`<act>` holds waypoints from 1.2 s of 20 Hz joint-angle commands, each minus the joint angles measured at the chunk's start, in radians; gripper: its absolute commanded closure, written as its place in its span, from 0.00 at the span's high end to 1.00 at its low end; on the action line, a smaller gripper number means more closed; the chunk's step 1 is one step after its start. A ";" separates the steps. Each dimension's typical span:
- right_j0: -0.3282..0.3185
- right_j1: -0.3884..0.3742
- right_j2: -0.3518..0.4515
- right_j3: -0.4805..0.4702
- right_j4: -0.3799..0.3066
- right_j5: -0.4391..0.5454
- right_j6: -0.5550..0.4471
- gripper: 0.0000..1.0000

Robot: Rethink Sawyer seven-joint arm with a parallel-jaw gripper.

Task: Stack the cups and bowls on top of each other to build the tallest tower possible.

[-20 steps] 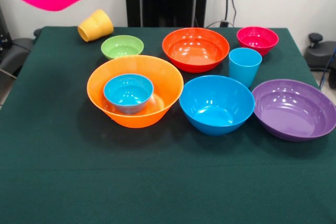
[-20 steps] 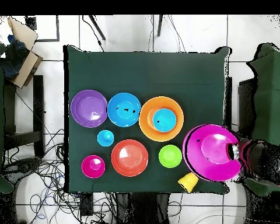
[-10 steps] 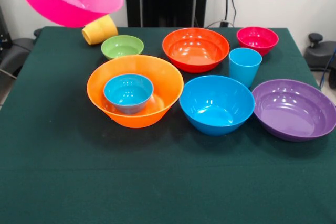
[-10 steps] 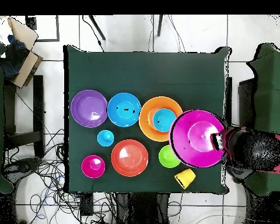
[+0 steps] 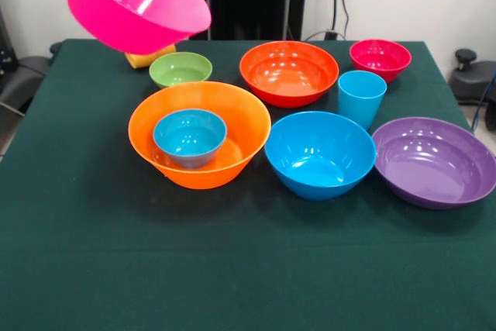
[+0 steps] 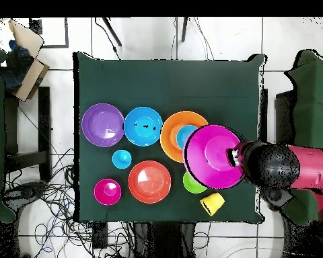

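My gripper (image 6: 233, 156) is shut on the rim of the large pink bowl (image 5: 136, 5), which hangs tilted in the air. In the overhead view the pink bowl (image 6: 211, 154) overlaps the right edge of the large orange bowl (image 6: 169, 134). The orange bowl (image 5: 194, 172) holds the small teal bowl (image 5: 189, 136). The green bowl (image 5: 180, 69) sits partly under the pink bowl, and the lying yellow-orange cup (image 6: 212, 203) sits clear of it. The light blue cup (image 5: 361, 97) stands upright.
The red-orange bowl (image 5: 288, 73), the small magenta bowl (image 5: 380, 58), the blue bowl (image 5: 320, 153) and the purple bowl (image 5: 434, 160) stand singly on the green table (image 5: 232, 269). My red arm (image 6: 305, 168) reaches in from the overhead view's right.
My gripper has carried the pink bowl from beyond the table's edge inward, over the green bowl and towards the orange bowl. The yellow-orange cup is now mostly hidden in the front view.
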 commanded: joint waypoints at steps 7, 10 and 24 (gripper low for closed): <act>0.128 0.109 -0.142 0.014 -0.048 -0.165 0.226 0.00; 0.139 0.119 -0.157 0.012 -0.046 -0.183 0.226 0.00; 0.188 0.169 -0.214 0.000 -0.030 -0.258 0.242 0.00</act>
